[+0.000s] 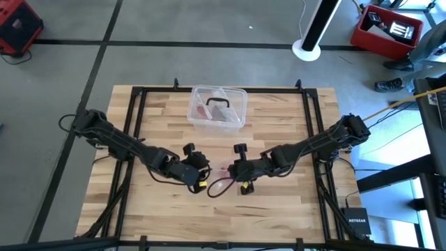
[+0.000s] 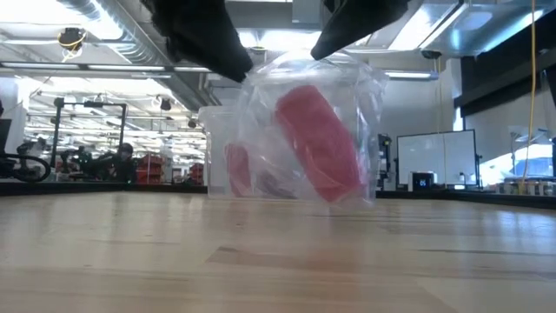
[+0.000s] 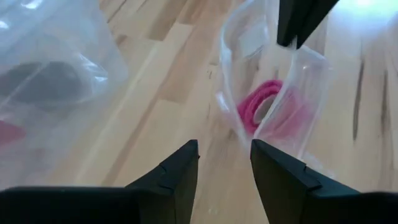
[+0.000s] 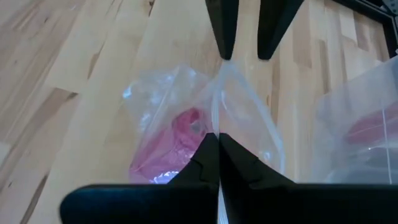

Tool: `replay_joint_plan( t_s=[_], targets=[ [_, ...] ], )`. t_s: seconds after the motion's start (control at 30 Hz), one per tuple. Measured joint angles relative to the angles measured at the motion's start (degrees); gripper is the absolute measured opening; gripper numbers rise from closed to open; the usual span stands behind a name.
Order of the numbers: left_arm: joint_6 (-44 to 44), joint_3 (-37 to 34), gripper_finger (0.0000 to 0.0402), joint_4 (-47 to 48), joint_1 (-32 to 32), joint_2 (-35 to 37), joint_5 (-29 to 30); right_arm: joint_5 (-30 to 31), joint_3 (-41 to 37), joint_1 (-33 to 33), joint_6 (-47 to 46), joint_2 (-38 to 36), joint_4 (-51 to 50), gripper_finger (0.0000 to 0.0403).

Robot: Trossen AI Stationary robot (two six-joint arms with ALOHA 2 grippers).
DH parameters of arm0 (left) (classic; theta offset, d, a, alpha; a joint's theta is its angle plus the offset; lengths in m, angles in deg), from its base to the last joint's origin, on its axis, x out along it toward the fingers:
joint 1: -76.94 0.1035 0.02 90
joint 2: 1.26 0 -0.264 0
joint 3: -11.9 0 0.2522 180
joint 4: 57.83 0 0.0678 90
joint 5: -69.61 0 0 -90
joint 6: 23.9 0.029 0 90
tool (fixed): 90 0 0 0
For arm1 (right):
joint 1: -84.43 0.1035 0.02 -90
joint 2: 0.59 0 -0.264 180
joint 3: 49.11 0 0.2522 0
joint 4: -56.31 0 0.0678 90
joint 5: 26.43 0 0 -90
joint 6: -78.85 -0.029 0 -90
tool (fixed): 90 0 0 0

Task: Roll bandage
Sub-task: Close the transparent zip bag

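Observation:
The bandage [image 3: 260,106] is a rolled-up pink cylinder inside a clear plastic bag [image 4: 174,118] near the middle of the table [image 1: 160,209]. In the low view the bandage [image 2: 320,143] shows red through the bag [image 2: 365,113], tilted. My right gripper [image 4: 217,146] is shut on the bag from above. My left gripper [image 3: 224,165] stands open just left of the bag's upper edge, with nothing between its fingers. From above, my left gripper [image 1: 201,174] and my right gripper [image 1: 240,180] face each other over the bag [image 1: 219,185]. My right gripper pinches the bag's upper edge [image 4: 219,127] between its two shut fingers, slanting down from the table's right. The bag hangs below the fingers with the bandage low inside it. Whether the bag's lower end [image 2: 334,198] rests on the table, I cannot tell.
A clear plastic box [image 1: 217,108] with dark and red items stands at the table's far middle, just behind the bag. The black frame rails [image 1: 139,118] run along the left and right sides. Bare wood lies toward the near edge.

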Motion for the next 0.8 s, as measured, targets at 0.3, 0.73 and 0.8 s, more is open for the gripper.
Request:
replay_joint_plan(
  t_s=[0.3, 0.73, 0.8],
  targets=[
    [3.3, -1.6, 0.0140, -8.4, 1.4, -2.4, -3.7, 0.0, 0.0, 0.0, 0.4, 0.0, 0.1, 0.0001],
    [7.7, -0.3, 0.0009, -8.6, 2.5, -2.1, -2.3, 2.7, 1.7, 0.0, -3.4, -1.3, -8.5, 0.0075],
    [7.0, -0.3, 0.0004, -8.3, 2.5, -2.1, -1.0, 3.7, 4.4, 0.2, -6.8, -2.8, -15.2, 0.0109]
  ],
)
